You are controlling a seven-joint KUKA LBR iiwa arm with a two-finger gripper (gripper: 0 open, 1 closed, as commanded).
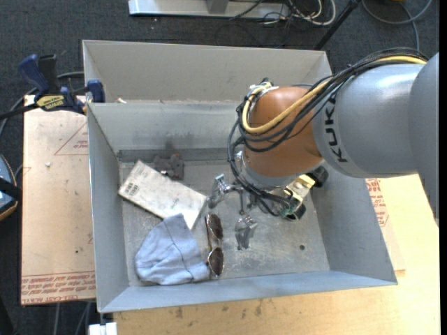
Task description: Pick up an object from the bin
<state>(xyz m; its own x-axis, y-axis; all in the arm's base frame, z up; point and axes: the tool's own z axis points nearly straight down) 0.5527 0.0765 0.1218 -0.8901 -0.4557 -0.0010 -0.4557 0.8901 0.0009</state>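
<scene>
1. Dark carpeted floor (70,19) round a grey metal bin (105,187), with cables trailing at the far side. The bin floor is scuffed and mostly bare on the right.
2. Two-finger gripper (232,211) sits low over the bin's middle, under the orange wrist cover (279,135). The fingers look spread apart with nothing between them, just bare floor.
3. Nearest thing: dark-lensed folded sunglasses (214,246), flat on the floor just left of the lower finger, front-middle of the bin. Likely the pick, but the fingers aren't round them.
4. Also near:
   - white flat printed booklet (162,190), its corner just beside the upper finger
   - pale grey crumpled cloth cap (167,253), touching the sunglasses on their left
   - small dark lump (169,162) by the back wall; can't tell what it is
5. To do it well: shift left so the fingers straddle the sunglasses across the narrow frame, go down to the floor, close gently. They're thin and flat, so they could slip out or drag the cloth along.
</scene>
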